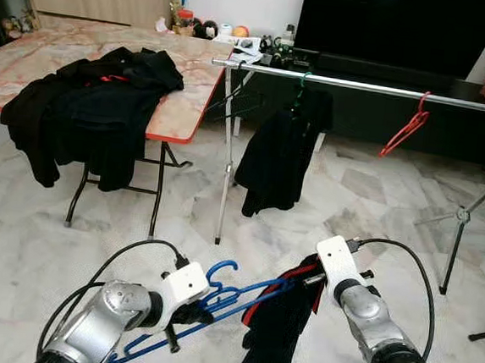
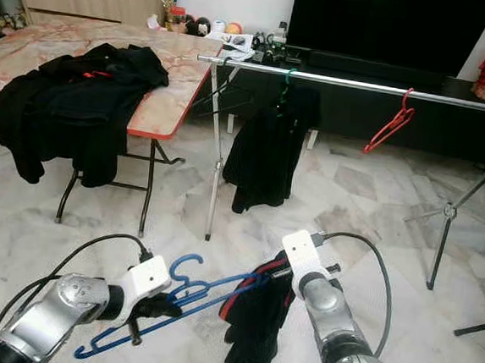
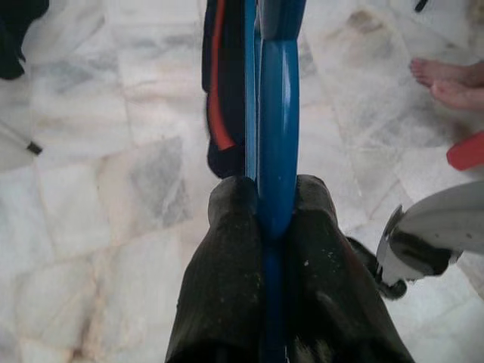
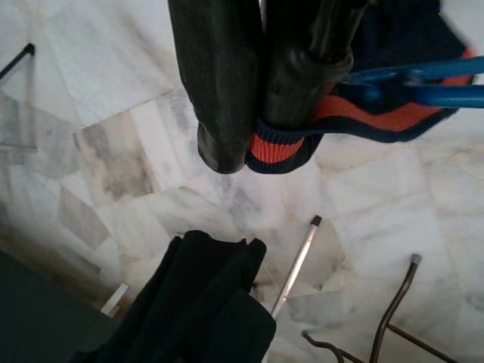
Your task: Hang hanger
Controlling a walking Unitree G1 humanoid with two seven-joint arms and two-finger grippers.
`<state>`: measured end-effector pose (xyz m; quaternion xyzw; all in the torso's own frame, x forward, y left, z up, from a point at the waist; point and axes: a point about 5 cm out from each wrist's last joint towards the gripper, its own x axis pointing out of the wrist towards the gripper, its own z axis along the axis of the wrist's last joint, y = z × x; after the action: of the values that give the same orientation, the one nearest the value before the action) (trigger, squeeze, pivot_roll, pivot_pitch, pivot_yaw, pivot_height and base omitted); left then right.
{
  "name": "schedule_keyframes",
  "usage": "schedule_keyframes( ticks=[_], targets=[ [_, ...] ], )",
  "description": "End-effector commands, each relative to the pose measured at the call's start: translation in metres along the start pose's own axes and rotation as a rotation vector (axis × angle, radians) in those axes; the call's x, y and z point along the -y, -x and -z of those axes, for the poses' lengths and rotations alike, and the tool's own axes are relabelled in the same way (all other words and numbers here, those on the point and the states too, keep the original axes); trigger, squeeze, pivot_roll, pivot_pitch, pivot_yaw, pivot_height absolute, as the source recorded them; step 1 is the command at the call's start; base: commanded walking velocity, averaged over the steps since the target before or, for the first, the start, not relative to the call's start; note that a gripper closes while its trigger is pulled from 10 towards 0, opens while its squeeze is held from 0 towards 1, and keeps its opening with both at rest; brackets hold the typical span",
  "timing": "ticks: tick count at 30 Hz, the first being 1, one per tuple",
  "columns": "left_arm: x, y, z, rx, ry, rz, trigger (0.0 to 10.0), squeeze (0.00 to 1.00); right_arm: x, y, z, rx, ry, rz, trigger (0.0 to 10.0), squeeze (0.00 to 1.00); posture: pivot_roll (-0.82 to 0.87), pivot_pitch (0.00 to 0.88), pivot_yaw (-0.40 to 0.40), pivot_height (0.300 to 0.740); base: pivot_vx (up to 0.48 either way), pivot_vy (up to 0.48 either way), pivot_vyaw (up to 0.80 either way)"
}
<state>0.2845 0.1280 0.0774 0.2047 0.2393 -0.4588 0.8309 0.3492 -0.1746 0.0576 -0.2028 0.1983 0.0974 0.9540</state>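
My left gripper (image 1: 187,312) is shut on a blue hanger (image 1: 241,296), low over the marble floor. In the left wrist view its fingers (image 3: 227,287) clamp the blue hanger's bar (image 3: 278,113). A dark garment (image 1: 276,329) with a red-and-navy collar hangs at the hanger's right end. My right gripper (image 1: 302,276) is shut on that collar (image 4: 283,144), seen pinched between the two fingers in the right wrist view. Ahead stands a metal clothes rail (image 1: 361,86), carrying a black garment (image 1: 281,151) on a green hanger and a bare red hanger (image 1: 406,126).
A folding table (image 1: 33,53) at the left holds a heap of black clothes (image 1: 97,92). The rail's tripod leg (image 1: 460,217) stands at the right. A dark TV unit (image 1: 392,25) is behind the rail. A person's bare feet (image 3: 446,79) are on the floor nearby.
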Motion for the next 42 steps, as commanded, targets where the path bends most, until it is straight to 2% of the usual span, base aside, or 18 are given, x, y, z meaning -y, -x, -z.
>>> schedule_keyframes(
  ticks=[1, 7, 12, 14, 22, 28, 30, 38, 42],
  targets=[
    [0.001, 0.000, -0.004, 0.018, -0.001, 0.025, 10.0, 0.00, 0.006, -0.002, -0.011, 0.030, -0.025, 0.024, 10.0, 0.00, 0.09, 0.000, -0.058, 0.740, 0.000, 0.000, 0.00],
    [0.002, 0.001, -0.006, 0.028, 0.004, 0.047, 10.0, 0.00, 0.009, -0.002, -0.013, 0.022, -0.065, 0.046, 10.0, 0.00, 0.09, 0.000, -0.061, 0.740, 0.000, 0.000, 0.00],
    [-0.002, -0.002, -0.007, 0.034, 0.011, 0.004, 10.0, 0.00, 0.007, -0.004, -0.022, 0.048, -0.144, 0.029, 10.0, 0.00, 0.09, 0.000, -0.059, 0.740, 0.000, 0.000, 0.00],
    [-0.002, -0.002, -0.009, 0.038, 0.008, 0.009, 10.0, 0.00, 0.004, -0.005, -0.023, 0.051, -0.181, 0.016, 10.0, 0.00, 0.09, 0.000, -0.060, 0.740, 0.000, 0.000, 0.00],
    [-0.005, -0.003, -0.011, 0.045, 0.005, -0.022, 10.0, 0.00, -0.003, -0.005, -0.020, 0.030, -0.220, -0.010, 10.0, 0.00, 0.09, 0.000, -0.061, 0.740, 0.000, 0.000, 0.00],
    [-0.011, -0.005, -0.009, 0.024, -0.001, -0.093, 10.0, 0.00, -0.011, -0.005, -0.018, 0.014, -0.251, -0.056, 10.0, 0.00, 0.08, 0.000, -0.061, 0.740, 0.000, 0.000, 0.00],
    [-0.014, -0.005, -0.008, 0.018, 0.006, -0.104, 10.0, 0.00, -0.015, -0.006, -0.019, 0.018, -0.294, -0.083, 10.0, 0.00, 0.08, 0.000, -0.060, 0.740, 0.000, 0.000, 0.00],
    [-0.019, -0.006, -0.007, -0.014, -0.006, -0.156, 10.0, 0.00, -0.006, -0.006, -0.025, 0.034, -0.328, -0.020, 10.0, 0.00, 0.08, 0.000, -0.060, 0.740, 0.000, 0.000, 0.00],
    [-0.018, -0.007, -0.007, -0.004, -0.002, -0.139, 10.0, 0.00, -0.002, -0.006, -0.026, 0.034, -0.327, -0.011, 10.0, 0.00, 0.08, 0.000, -0.062, 0.740, 0.000, 0.000, 0.00]
  ],
)
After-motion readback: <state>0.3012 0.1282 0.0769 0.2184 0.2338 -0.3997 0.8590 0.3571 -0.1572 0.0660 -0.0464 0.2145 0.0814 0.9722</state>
